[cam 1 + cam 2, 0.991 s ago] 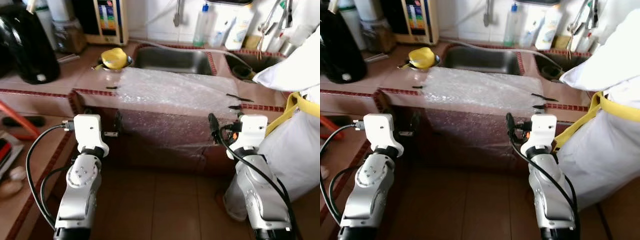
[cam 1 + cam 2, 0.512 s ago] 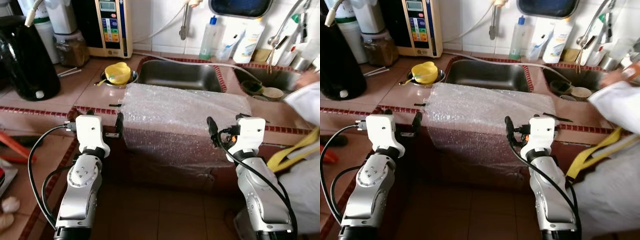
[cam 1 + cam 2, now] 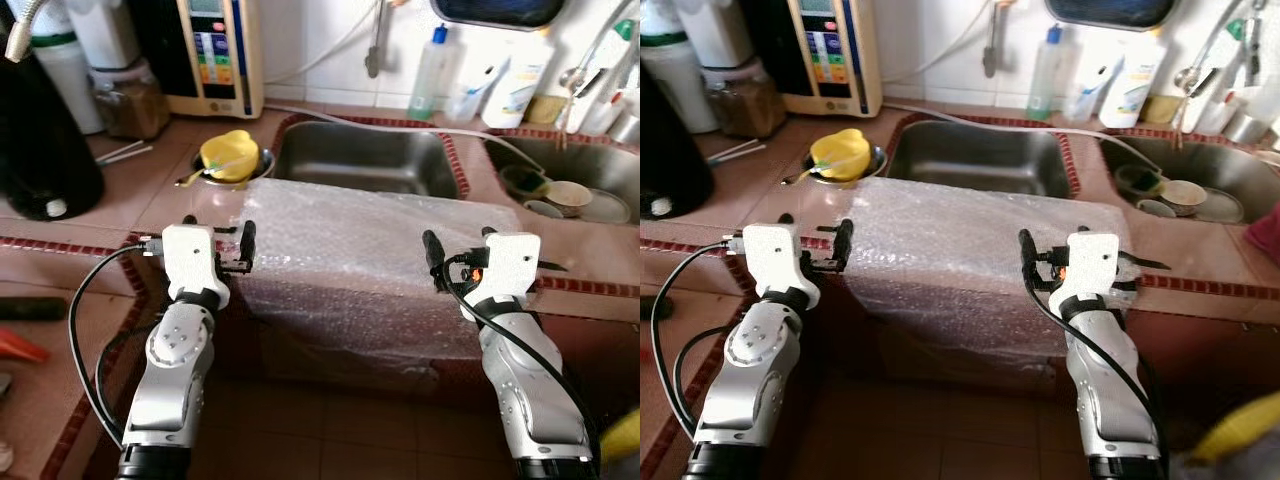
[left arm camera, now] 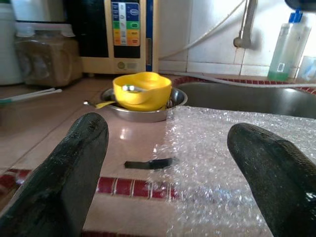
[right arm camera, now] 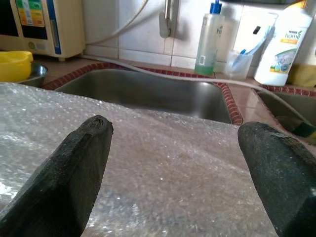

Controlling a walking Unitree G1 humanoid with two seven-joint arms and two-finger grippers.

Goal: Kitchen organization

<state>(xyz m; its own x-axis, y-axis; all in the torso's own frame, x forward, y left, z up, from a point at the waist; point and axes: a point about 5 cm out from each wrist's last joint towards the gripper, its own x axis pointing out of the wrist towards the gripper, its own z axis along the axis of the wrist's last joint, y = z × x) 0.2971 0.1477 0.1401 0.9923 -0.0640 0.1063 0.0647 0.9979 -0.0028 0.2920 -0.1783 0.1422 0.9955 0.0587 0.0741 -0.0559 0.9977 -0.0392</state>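
Note:
A sheet of bubble wrap (image 3: pixel 370 240) is taped over the tiled counter's front edge (image 3: pixel 90 250) and hangs down its face, just before the steel sink (image 3: pixel 360 160). A yellow bowl (image 3: pixel 228 157) with a spoon in it sits inside a steel bowl left of the sink. My left gripper (image 3: pixel 218 232) is open at counter height by the wrap's left edge, facing the yellow bowl (image 4: pixel 141 90). My right gripper (image 3: pixel 462 245) is open over the wrap's right part, with the wrap (image 5: pixel 163 168) beneath its fingers. Neither holds anything.
A black kettle (image 3: pixel 35 140), a jar (image 3: pixel 125 95) and a microwave oven (image 3: pixel 215 50) stand at the back left. Bottles (image 3: pixel 435 70) line the wall behind the sink. A second sink (image 3: pixel 560 185) on the right holds dishes. Something yellow (image 3: pixel 625 435) shows at the lower right.
The camera has moved closer to the counter. Both arms moved forward at the same height. The person in white at the right has left the view.

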